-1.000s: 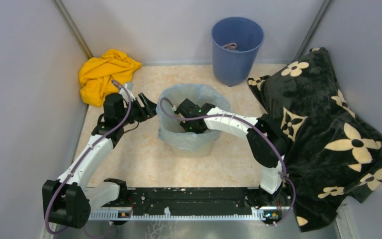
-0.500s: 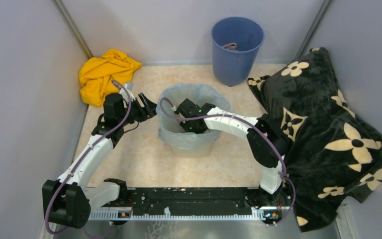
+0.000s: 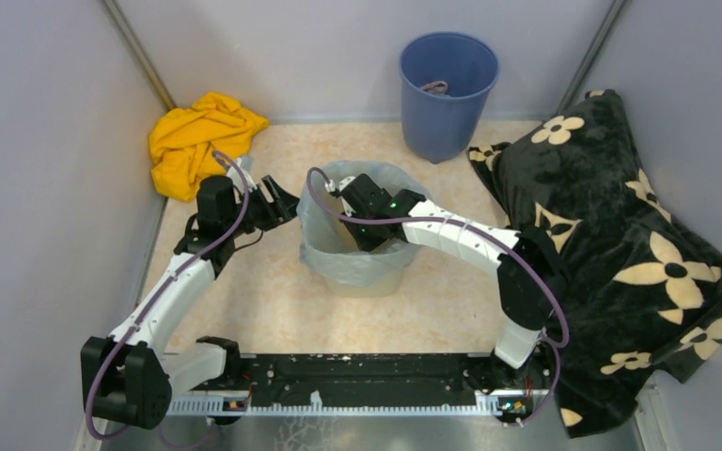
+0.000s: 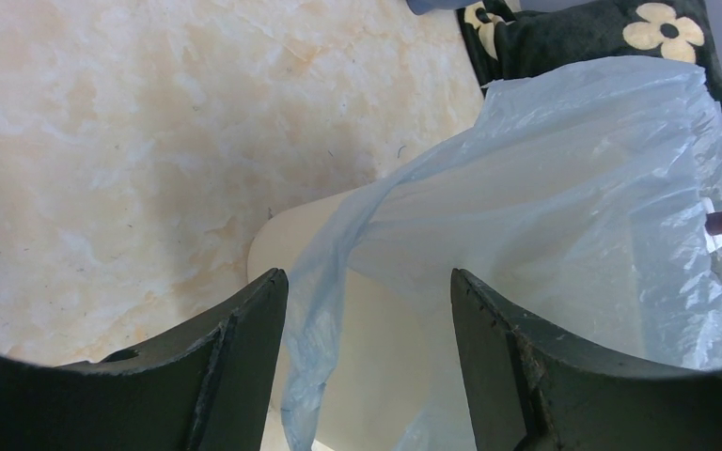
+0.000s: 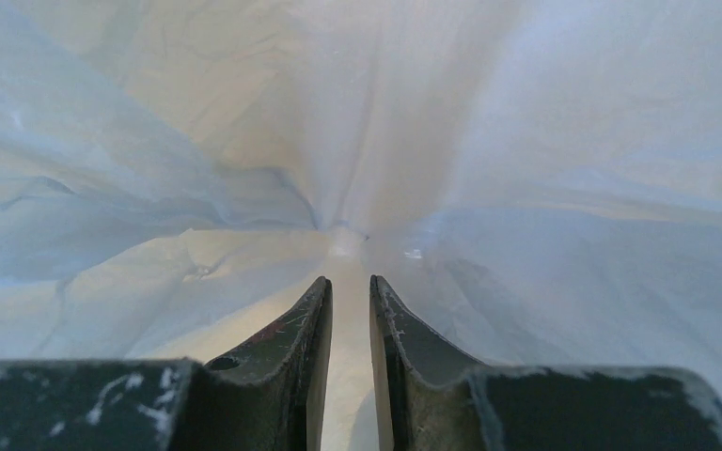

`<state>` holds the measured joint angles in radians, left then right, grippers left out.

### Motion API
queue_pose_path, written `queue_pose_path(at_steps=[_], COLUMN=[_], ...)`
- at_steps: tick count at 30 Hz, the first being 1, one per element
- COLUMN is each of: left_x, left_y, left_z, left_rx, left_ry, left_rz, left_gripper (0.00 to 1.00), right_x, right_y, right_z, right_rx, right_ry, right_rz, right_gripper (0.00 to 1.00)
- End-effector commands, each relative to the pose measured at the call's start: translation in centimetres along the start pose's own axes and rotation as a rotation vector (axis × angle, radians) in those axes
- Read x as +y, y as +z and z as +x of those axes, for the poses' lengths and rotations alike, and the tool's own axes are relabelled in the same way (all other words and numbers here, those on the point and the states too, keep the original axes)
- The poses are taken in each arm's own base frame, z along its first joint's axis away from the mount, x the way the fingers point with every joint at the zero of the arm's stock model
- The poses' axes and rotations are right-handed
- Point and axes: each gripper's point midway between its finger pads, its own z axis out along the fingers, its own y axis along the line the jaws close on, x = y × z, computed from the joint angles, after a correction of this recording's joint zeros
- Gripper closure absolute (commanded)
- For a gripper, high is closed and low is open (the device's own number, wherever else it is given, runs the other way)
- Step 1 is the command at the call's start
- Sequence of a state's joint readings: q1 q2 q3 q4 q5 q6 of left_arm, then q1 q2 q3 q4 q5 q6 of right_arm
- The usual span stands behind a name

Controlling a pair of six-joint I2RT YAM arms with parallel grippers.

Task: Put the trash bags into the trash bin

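right gripper shifted toward the far side of the bin, elbow swung out right, left side of the bag pulled a bit flatter

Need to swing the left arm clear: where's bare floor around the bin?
Bare floor lies between bin and arm bases, and behind the bin between cloth and bucket. Crowded: left pincer sits at the bin's left side; blanket fills the right.

A beige marbled table carries a yellow cloth in the far left corner, a blue bucket at the far edge, a bin in the middle, and a black flowered blanket heaped along the right side.
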<state>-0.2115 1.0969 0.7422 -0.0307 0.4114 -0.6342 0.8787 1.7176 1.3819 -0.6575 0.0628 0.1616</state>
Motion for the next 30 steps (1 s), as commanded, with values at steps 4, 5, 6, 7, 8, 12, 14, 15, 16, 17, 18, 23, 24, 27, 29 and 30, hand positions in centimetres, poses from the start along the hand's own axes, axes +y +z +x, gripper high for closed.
queue_pose_path(at_steps=[4,5,6,7,8,12,14,15,16,17,18,23,24,27,29,30], left_x=[-0.6,-0.4,-0.4,-0.4,-0.4,-0.1,0.0,0.0,0.1,0.2,0.2,0.0,0.0,0.0,-0.1,-0.1], left_y=[-0.1,0.0,0.0,0.0,0.1,0.2,0.2,0.2,0.2,0.2,0.1,-0.1,-0.1,-0.2,-0.2,-0.2], left_z=[-0.8,-0.6,-0.7,-0.6,-0.6,-0.4,-0.3,-0.3,-0.3,-0.3,-0.5,-0.9,-0.9,-0.9,-0.9,-0.9], left_rx=[-0.017,-0.013,-0.014,-0.012,-0.010,-0.006,-0.007,-0.008,-0.007,-0.009,-0.014,-0.028,-0.028,-0.027,-0.027,-0.024], left_ry=[0.017,0.015,0.016,0.014,0.013,0.010,0.011,0.012,0.014,0.016,0.021,0.029,0.029,0.028,0.028,0.027], left_rz=[0.016,0.013,0.013,0.014,0.013,0.008,0.004,0.001,-0.003,-0.006,-0.010,-0.015,-0.015,-0.014,-0.012,-0.011], left_gripper=[0.29,0.29,0.29,0.29,0.28,0.23,0.23,0.22,0.22,0.22,0.22,0.22,0.22,0.22,0.22,0.22], right_x=[-0.1,-0.3,-0.5,-0.7,-0.9,-2.1,-3.1,-3.6,-4.2,-4.9,-5.4,-8.1,-8.6,-10.0,-11.1,-11.6], right_y=[-4.8,-5.5,-6.4,-7.3,-8.4,-13.2,-15.8,-17.0,-18.1,-19.3,-19.8,-21.4,-21.9,-23.1,-23.4,-23.4], right_z=[-5.1,-5.7,-6.2,-6.8,-7.3,-9.1,-9.6,-9.8,-9.7,-9.5,-9.2,-7.0,-6.5,-4.9,-3.8,-3.3], right_rx=[-0.225,-0.254,-0.283,-0.316,-0.350,-0.492,-0.568,-0.604,-0.636,-0.665,-0.676,-0.696,-0.709,-0.730,-0.714,-0.703], right_ry=[0.037,0.041,0.045,0.048,0.051,0.080,0.114,0.136,0.155,0.179,0.198,0.294,0.311,0.363,0.388,0.399], right_rz=[-0.001,0.007,0.015,0.021,0.031,0.073,0.105,0.127,0.145,0.164,0.179,0.244,0.255,0.295,0.336,0.354], right_gripper=[0.78,0.78,0.77,0.77,0.77,0.75,0.73,0.71,0.69,0.67,0.66,0.66,0.66,0.64,0.62,0.62])
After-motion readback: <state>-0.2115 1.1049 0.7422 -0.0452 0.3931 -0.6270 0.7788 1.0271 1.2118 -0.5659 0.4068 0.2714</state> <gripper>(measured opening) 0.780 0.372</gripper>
